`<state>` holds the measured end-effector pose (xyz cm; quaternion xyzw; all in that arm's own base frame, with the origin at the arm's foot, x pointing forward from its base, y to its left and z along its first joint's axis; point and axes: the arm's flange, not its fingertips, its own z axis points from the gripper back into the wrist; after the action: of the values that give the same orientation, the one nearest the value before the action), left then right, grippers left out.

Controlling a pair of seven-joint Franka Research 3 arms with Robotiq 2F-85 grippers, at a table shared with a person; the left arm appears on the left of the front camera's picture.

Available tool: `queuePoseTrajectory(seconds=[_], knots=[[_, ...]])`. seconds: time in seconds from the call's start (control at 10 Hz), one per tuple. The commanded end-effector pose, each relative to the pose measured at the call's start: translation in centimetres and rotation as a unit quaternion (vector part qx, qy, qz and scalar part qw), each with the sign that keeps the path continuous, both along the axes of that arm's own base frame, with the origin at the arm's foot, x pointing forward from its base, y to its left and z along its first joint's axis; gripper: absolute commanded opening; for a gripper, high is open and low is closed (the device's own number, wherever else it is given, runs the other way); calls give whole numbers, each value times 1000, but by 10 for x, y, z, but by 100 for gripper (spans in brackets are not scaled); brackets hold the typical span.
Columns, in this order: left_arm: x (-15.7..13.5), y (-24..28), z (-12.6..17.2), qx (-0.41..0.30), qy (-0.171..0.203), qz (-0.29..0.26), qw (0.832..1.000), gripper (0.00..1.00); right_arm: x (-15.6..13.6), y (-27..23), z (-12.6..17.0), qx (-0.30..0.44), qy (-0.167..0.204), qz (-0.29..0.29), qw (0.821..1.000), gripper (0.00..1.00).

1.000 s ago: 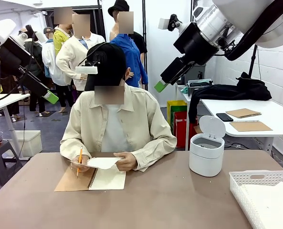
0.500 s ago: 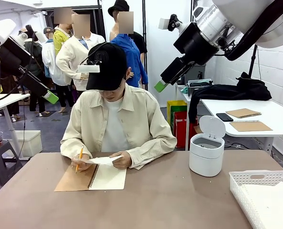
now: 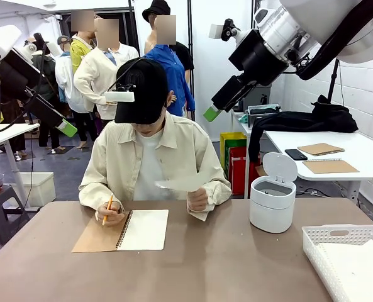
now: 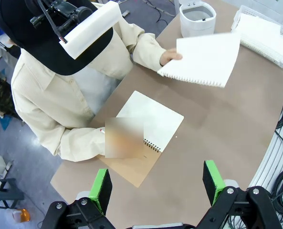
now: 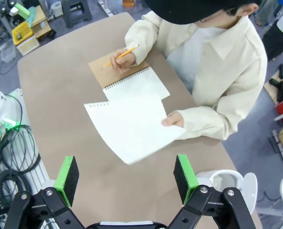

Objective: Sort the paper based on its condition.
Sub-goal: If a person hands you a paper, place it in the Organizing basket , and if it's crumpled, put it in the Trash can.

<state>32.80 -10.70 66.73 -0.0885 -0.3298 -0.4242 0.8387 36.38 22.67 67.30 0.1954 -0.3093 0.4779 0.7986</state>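
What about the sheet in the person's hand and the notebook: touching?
Apart. The front view shows the sheet held up in the person's hand, with a plain gap to the notebook lying flat on the table.

The paper (image 5: 129,126) is plain white. The notebook (image 3: 120,231) has a brown cover and a white page; the pencil (image 3: 107,209) is orange. The table (image 3: 224,264) is brown, the latticed basket (image 3: 340,233) and the bin (image 3: 272,204) white, the person's jacket (image 3: 183,157) cream, the cap (image 3: 147,88) black.
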Motion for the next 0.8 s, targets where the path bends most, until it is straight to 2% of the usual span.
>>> queuePoseTrajectory(seconds=[0.0, 0.7], knots=[[1, 0, 1, -2, -1, 2, 1000, 100, 0, 1, -2, 0, 2, 1, 1000, 100], [1, 0, 1, -2, -1, 2, 1000, 100, 0, 1, -2, 0, 2, 1, 1000, 100]])
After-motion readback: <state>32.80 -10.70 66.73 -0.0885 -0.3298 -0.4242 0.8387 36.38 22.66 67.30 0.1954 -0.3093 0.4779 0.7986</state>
